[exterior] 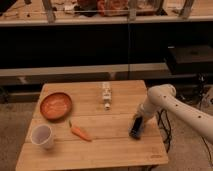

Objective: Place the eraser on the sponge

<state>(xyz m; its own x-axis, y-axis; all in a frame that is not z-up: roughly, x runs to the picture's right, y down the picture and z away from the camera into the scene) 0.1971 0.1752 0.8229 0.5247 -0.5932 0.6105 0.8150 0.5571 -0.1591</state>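
Note:
My gripper (pixel 137 121) reaches down from the white arm at the table's right side. It is dark and blue-edged, and hangs a little above the wood. I cannot tell whether the sponge, the eraser, or both are at the gripper, since it blocks my view. A small white oblong object (pixel 105 94) lies in the middle of the table's far half, apart from the gripper.
An orange plate (pixel 55 105) sits at the left, with a white cup (pixel 42 136) in front of it and a carrot (pixel 79 132) to the cup's right. The wooden table (pixel 100 150) ends just right of the gripper. Dark shelving stands behind.

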